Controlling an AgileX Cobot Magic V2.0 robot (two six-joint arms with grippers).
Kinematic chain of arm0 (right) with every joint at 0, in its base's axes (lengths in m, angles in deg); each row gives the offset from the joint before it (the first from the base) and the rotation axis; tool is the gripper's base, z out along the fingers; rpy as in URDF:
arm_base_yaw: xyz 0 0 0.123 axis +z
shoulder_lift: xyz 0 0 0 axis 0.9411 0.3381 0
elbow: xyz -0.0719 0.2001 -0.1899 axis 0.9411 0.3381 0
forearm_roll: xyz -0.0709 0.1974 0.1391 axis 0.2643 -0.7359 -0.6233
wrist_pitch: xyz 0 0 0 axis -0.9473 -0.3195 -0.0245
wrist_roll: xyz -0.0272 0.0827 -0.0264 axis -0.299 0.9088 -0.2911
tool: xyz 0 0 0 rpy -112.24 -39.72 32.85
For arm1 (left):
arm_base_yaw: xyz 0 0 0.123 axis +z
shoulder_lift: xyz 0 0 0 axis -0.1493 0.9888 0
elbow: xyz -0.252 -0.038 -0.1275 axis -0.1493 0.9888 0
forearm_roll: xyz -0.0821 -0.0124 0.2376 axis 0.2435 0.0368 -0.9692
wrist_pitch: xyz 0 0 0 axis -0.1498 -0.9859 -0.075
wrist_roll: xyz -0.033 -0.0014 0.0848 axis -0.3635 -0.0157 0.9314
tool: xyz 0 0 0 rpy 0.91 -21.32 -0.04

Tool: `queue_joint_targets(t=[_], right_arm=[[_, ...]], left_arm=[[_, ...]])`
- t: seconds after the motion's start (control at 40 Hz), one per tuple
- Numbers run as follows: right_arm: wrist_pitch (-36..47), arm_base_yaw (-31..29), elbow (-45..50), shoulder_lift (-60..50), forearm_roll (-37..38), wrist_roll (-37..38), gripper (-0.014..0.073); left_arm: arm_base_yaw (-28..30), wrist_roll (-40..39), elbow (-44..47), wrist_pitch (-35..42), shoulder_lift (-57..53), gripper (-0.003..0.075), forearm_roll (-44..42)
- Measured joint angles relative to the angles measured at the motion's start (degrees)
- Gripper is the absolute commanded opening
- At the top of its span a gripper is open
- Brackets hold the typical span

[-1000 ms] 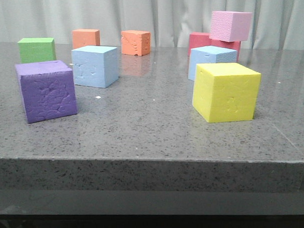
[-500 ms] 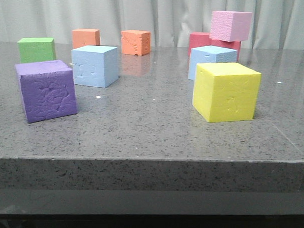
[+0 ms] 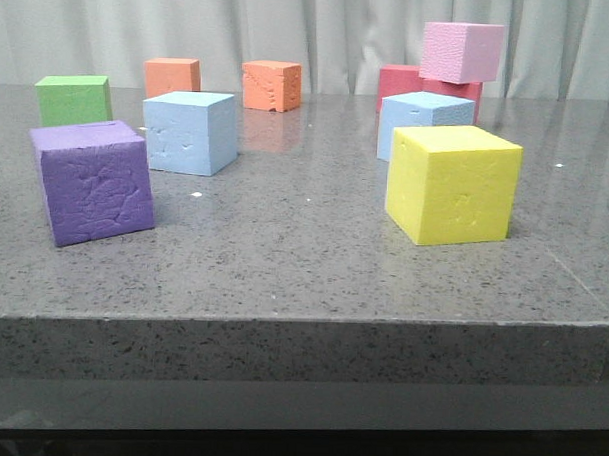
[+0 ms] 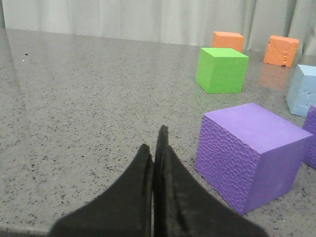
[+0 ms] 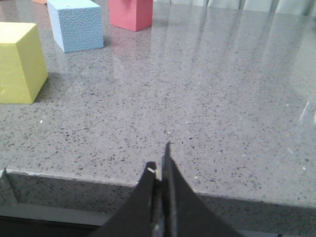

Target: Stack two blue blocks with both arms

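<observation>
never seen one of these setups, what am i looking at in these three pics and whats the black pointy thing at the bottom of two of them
This is a two-armed robot at a grey stone table. The wide picture looks forward over the table from the robot's front; neither arm shows in it. The other two come from cameras on the wrists, so the black wedge is that arm's own gripper: the left gripper and the right gripper. Both have their fingers pressed together and hold nothing.

On the table lie foam cubes: two blue blocks, the left blue block and the right blue block, set apart, not stacked. Also two purple cubes, a yellow cube, a green cube, two orange cubes, and a pink cube atop a red cube.
</observation>
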Motion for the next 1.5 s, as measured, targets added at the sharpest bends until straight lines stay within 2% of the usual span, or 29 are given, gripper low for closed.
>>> queue_joint_targets(t=[0.23, 0.6, 0.88, 1.12, 1.2, 1.3, 1.4, 1.5], right_arm=[[0.44, 0.00, 0.00, 0.00, 0.00, 0.00, -0.0067], [13.44, 0.00, 0.00, 0.00, 0.00, 0.00, -0.0067], [14.25, 0.00, 0.00, 0.00, 0.00, 0.00, -0.0067], [21.38, 0.00, -0.14, 0.00, -1.50, 1.59, -0.0067], [18.08, 0.00, -2.03, 0.00, -2.32, 2.10, -0.0067], [7.38, 0.00, -8.27, 0.19, -2.57, 2.19, -0.0067], [-1.88, 0.00, -15.62, 3.08, -2.57, 2.36, -0.0067], [-6.42, 0.00, -22.36, 8.08, -2.57, 2.36, -0.0067]], left_arm=[[0.00, 0.00, 0.00, 4.33, 0.00, -0.0020, 0.94], [0.00, 0.00, 0.00, 19.47, 0.00, -0.0020, 1.42], [0.00, 0.00, 0.00, 21.37, 0.00, -0.0020, 1.52], [0.00, 0.00, -0.64, 20.29, 0.00, -0.0020, 6.45], [0.00, 0.00, -2.89, 17.69, 0.00, -0.0020, 6.18], [0.00, 0.00, -8.04, 14.51, 1.41, -0.0020, 2.03], [0.00, 0.00, -14.84, 10.01, 6.50, -0.0020, -0.32], [0.00, 0.26, -21.54, 3.07, 13.68, -0.0020, -0.94]])
